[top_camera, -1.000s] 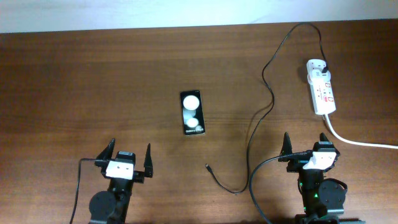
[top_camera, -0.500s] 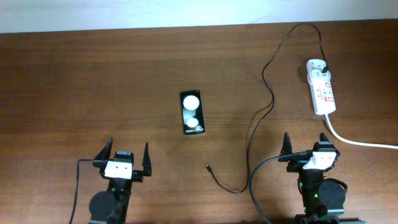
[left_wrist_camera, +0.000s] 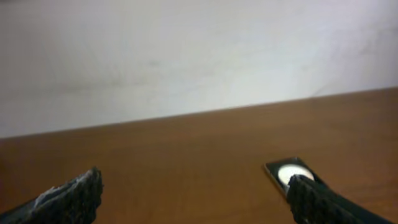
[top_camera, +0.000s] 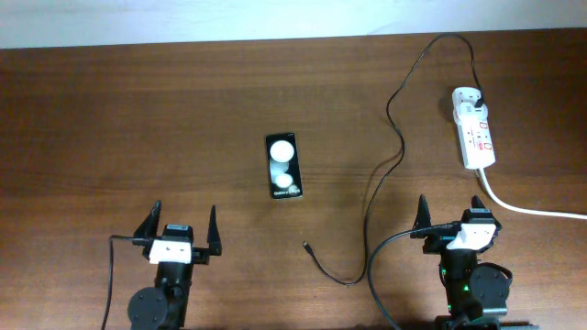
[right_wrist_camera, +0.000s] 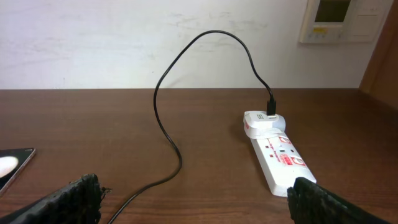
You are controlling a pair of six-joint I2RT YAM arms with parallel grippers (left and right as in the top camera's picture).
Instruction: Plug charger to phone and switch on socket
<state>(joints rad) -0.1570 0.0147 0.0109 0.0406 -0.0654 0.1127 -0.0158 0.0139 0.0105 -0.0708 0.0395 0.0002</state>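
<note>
The black phone lies screen up in the middle of the table, with two white discs; it also shows in the left wrist view and at the left edge of the right wrist view. The thin black charger cable runs from its plug tip up and round to an adapter in the white socket strip, also in the right wrist view. My left gripper is open and empty, near the front edge, left of the phone. My right gripper is open and empty, below the socket.
The socket's thick white cord runs off the right edge of the table. A white wall stands behind the table, with a wall panel at the upper right.
My left gripper has risen slightly. The right arm, phone, cable and socket have not moved.
</note>
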